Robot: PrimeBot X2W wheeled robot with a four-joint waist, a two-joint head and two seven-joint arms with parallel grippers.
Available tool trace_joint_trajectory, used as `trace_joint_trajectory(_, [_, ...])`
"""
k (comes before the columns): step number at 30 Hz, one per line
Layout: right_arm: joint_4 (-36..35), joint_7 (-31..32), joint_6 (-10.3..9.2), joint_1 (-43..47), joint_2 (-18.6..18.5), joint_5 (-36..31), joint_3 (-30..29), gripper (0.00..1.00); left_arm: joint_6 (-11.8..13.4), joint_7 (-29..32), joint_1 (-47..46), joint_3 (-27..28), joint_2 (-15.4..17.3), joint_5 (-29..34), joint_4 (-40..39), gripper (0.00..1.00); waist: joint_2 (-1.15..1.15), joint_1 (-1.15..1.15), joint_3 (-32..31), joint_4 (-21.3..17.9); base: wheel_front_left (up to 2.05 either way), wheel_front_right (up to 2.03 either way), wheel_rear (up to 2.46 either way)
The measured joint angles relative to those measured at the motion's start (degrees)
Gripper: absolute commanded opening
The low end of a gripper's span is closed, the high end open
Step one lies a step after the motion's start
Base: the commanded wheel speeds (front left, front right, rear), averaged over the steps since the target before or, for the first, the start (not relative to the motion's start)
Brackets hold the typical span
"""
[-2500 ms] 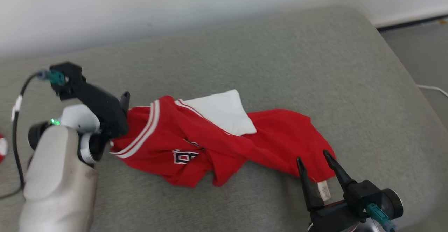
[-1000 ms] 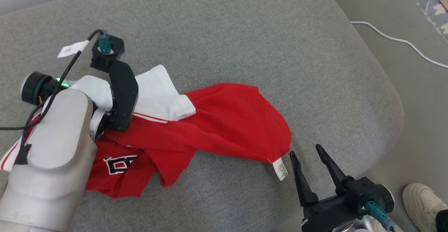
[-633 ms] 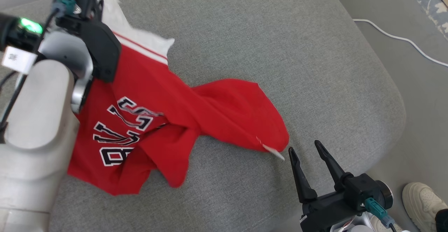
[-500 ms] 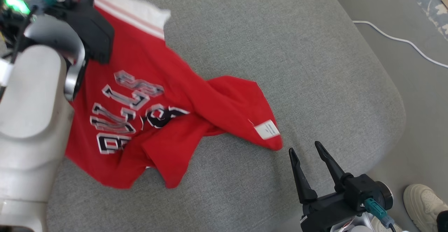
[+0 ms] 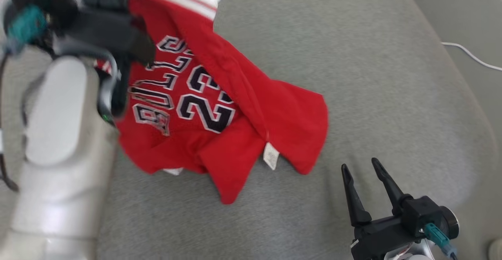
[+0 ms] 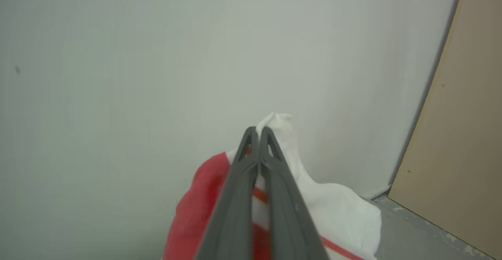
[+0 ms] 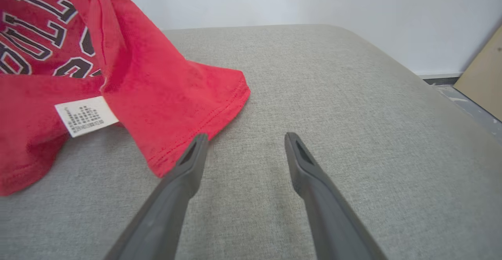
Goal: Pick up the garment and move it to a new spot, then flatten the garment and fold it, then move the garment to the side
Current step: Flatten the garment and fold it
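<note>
The garment (image 5: pixel 219 107) is a red jersey with black-and-white lettering, white sleeve and a small white label. It hangs lifted at the upper left of the head view, its lower hem trailing on the grey cushion (image 5: pixel 372 95). My left gripper (image 6: pixel 259 131) is shut on the garment's white sleeve (image 6: pixel 313 197), fingers pressed together against a pale wall. In the head view its fingertips are out of frame. My right gripper (image 5: pixel 362 166) stands open at the lower right, nothing between its fingers; in the right wrist view the garment's red hem (image 7: pixel 184 103) lies just left of that gripper (image 7: pixel 245 136).
The grey cushion's rounded edge (image 5: pixel 466 95) falls away at the right to the floor, where a white cable (image 5: pixel 470 56) lies. A tan board (image 6: pixel 462 134) leans by the wall. Open cushion surface stretches ahead of my right gripper.
My left arm has raised the garment higher, so more of it hangs free and its lettering shows. The head camera has shifted. The right gripper has stayed open and moved a little.
</note>
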Motion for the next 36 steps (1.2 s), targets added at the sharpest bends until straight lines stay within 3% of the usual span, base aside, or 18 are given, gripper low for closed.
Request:
trace_joint_trajectory(13, [-2.3,3.6,0.00,3.1,0.1,-1.5,-0.5,1.00,0.7,-0.4,39.2,10.4,-5.3,-7.2,-24.1,0.00,-0.01,0.00,-5.0,11.0,0.00,0.00,0.00])
trace_joint_trajectory(20, [-2.2,4.5,0.00,3.7,0.1,-1.2,0.4,1.00,1.6,-0.4,52.3,9.5,-6.0,-8.8,-26.6,0.00,-0.01,-0.01,-9.4,13.9,0.00,0.00,0.00])
trace_joint_trajectory(26, [-2.4,4.7,0.00,4.3,0.1,-1.2,-0.8,1.00,4.4,-0.4,58.1,9.3,-6.1,-12.2,-31.8,0.00,-0.01,-0.01,-11.9,15.1,0.00,0.00,0.00])
trace_joint_trajectory(31, [-2.3,4.8,0.00,5.2,0.0,-0.8,-1.7,1.00,6.1,-0.4,62.2,8.1,-6.1,-11.6,-28.5,0.00,-0.01,-0.01,-13.3,15.5,0.00,0.00,0.00])
trace_joint_trajectory(32, [-2.2,4.8,0.00,5.4,0.0,-0.8,-1.8,1.00,6.1,-0.4,62.4,7.7,-6.1,-11.2,-27.4,0.16,-0.01,-0.01,-13.6,15.6,0.00,0.00,0.00])
trace_joint_trajectory(33, [-2.1,4.9,0.00,5.4,0.0,-0.8,-1.7,1.00,6.0,-0.4,62.5,7.2,-6.1,-10.5,-26.1,0.98,-0.01,-0.01,-13.8,15.6,0.00,0.00,0.00])
trace_joint_trajectory(36, [-2.1,5.0,0.00,5.5,0.0,-0.6,-1.5,1.00,6.1,-0.4,63.1,6.8,-6.2,-9.8,-23.6,1.00,-0.01,-0.01,-14.5,15.6,0.00,0.00,0.00])
